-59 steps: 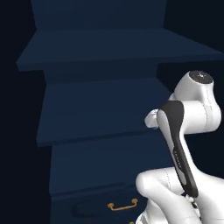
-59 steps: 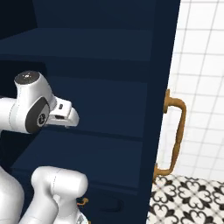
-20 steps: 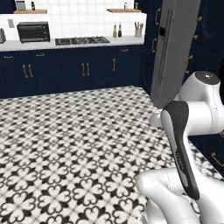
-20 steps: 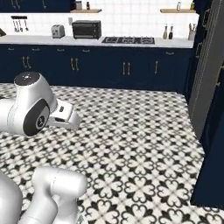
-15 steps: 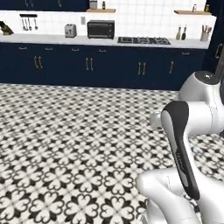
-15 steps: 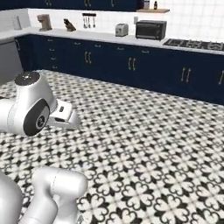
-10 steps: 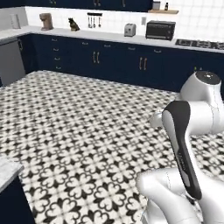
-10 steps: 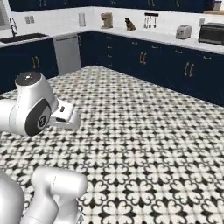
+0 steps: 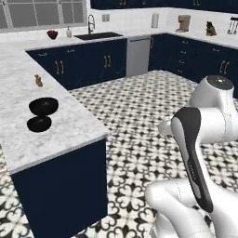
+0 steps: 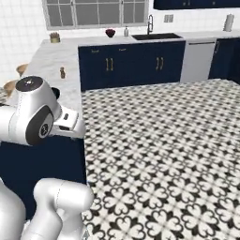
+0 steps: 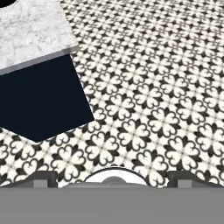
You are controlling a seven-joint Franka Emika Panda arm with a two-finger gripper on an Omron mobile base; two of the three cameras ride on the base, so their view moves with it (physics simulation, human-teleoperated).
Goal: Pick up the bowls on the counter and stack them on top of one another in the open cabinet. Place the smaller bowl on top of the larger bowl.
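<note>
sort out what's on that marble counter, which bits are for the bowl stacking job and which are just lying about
For the job:
- upper black bowl
- lower black bowl, close beside it
- marble counter they sit on

Just lying about:
- small brown shaker farther along the counter
- red bowl and soap bottle by the sink

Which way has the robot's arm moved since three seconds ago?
Yes, with the turning base. The arm holds the same pose, but the cabinet once behind it is gone; patterned floor lies behind it, the counter to its left.
</note>
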